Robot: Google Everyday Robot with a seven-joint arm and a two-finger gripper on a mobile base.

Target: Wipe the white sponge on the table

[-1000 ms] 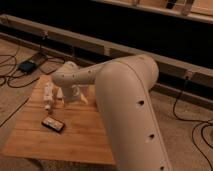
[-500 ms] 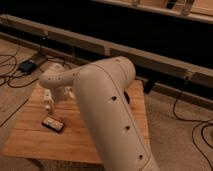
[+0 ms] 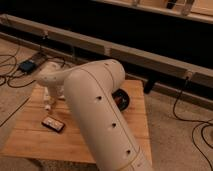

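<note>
The table has a light wooden plank top and fills the lower left of the camera view. My large white arm reaches across it from the lower right to the back left. My gripper is low over the table's back-left part, under the rounded wrist, and is mostly covered by the arm. The white sponge is hidden, with no flat beige pad showing anywhere. A long narrow white bottle-like object lies right at the gripper's end.
A flat black packet lies on the table's left front. A dark round object sits at the back right, beside my arm. Cables and a small box lie on the floor to the left. A dark low wall runs behind.
My arm has swung left and nearer the camera, so its elbow now covers the table's middle. The gripper moved towards the white bottle-like object. The beige pad seen beside it earlier is now covered.
</note>
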